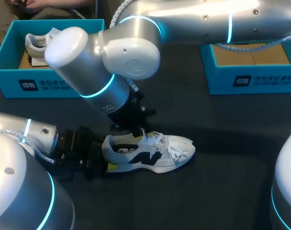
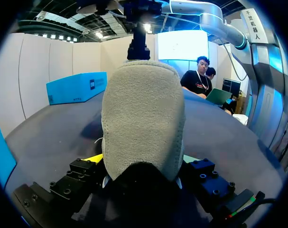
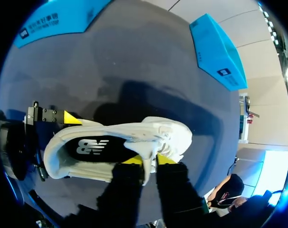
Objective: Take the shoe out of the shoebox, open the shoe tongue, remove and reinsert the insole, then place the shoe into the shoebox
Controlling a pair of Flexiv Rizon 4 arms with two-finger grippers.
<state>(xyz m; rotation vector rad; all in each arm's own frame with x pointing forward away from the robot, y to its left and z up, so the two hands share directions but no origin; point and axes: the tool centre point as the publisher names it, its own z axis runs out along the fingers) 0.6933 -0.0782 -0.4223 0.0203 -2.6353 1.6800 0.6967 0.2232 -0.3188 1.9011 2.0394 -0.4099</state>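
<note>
Pinching the sneaker [image 1: 152, 154] tongue [image 3: 147, 153]: your right gripper [image 3: 148, 160] | your left gripper [image 2: 141, 164] clamps its heel from both sides | sneaker stands upright on the table [image 1: 222, 191], toward its near edge, around the middle

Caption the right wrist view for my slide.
Right end effector pinches the tongue of the white shoe while the left end effector grips its heel on the dark table.

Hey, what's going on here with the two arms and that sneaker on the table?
The white shoe stands on the table, out of its box. The left end effector grips its heel, while the right end effector, reaching down from above, pinches the tongue. The insole is still inside. At the back stand a left shoebox, holding another shoe, and a right shoebox.
</note>
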